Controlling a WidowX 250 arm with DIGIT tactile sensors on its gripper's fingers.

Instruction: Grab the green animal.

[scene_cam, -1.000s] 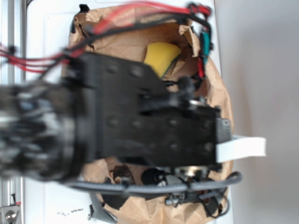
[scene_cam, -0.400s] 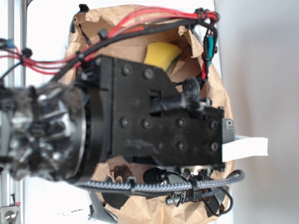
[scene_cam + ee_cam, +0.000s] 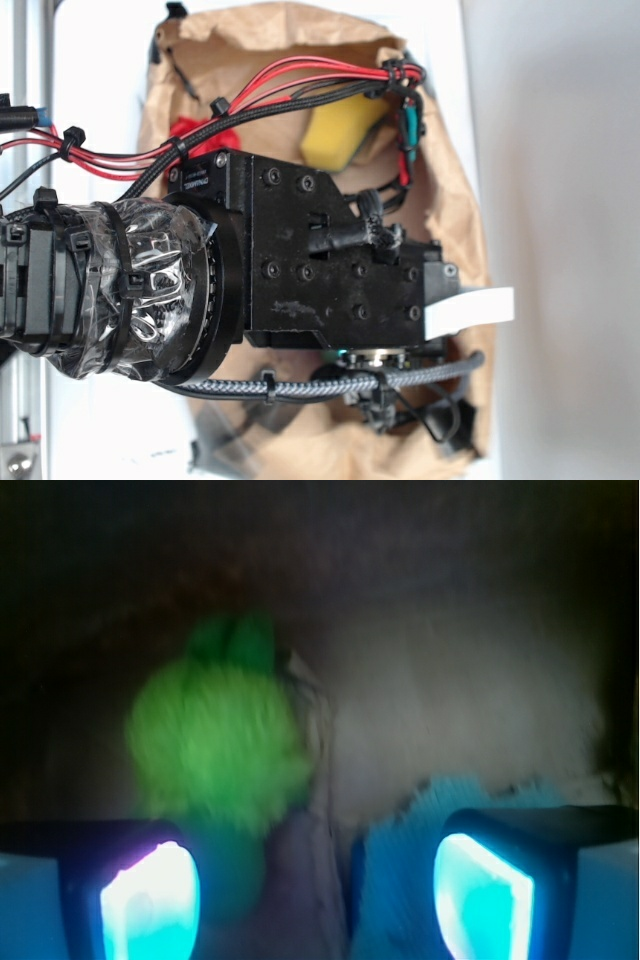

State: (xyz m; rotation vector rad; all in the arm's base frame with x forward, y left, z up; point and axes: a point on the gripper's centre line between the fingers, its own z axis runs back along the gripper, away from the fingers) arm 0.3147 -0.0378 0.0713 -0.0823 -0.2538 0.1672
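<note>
Black metal is filling most of the exterior view: the arm (image 3: 300, 260) is reaching in from the left, its wrist section wrapped in clear plastic film and cable ties, with red and black wires (image 3: 290, 85) looping over its top and a braided cable (image 3: 330, 385) running beneath. It is hanging over a crumpled brown paper sheet (image 3: 260, 45) that is lying on the white desk (image 3: 100, 60), and it is hiding most of what the paper is carrying. A red object (image 3: 200, 135) is peeking out at the arm's upper left edge, and a yellow sponge (image 3: 335, 135) is showing just beyond the arm's top edge, further right.

In the wrist view the hand (image 3: 315, 890) is standing wide, its two fingers glowing at the bottom corners, the left finger (image 3: 150, 900) and the right one well apart, with nothing between them. The green animal (image 3: 215, 745) is lying above the left finger, left of the centre line, not touched by either finger. It is appearing as a fuzzy lime-green ball with a darker green part at its top edge; the picture is blurred, so this may be its feet. To the right, a teal-blue cloth (image 3: 420, 810) is showing just above the right finger.
</note>
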